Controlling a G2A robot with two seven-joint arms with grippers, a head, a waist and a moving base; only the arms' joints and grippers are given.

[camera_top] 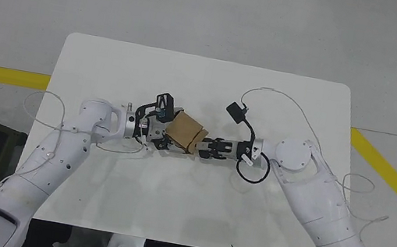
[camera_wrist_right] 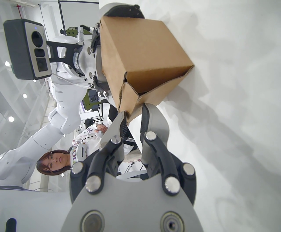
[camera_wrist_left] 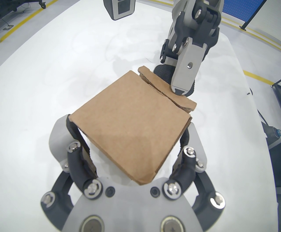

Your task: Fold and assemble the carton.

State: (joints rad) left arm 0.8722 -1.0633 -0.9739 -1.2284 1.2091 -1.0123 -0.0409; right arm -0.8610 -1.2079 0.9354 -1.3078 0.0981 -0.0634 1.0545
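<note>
A small brown carton (camera_top: 185, 132) hangs between my two grippers over the middle of the white table (camera_top: 205, 85). My left gripper (camera_wrist_left: 129, 129) is open around the carton (camera_wrist_left: 131, 131), one finger on each side. The carton (camera_wrist_right: 140, 55) has an open end whose flaps stick out toward the right arm. My right gripper (camera_wrist_right: 134, 114) is shut on one of those end flaps (camera_wrist_right: 129, 103). In the left wrist view the right gripper (camera_wrist_left: 182, 92) pinches the flap (camera_wrist_left: 169, 92) at the carton's far end. In the top view the left gripper (camera_top: 156, 128) and right gripper (camera_top: 202, 146) meet at the carton.
A black cable (camera_top: 296, 108) loops from the right arm across the table's right half. Yellow floor tape (camera_top: 1, 75) runs past both table ends. The table's far part and front are bare.
</note>
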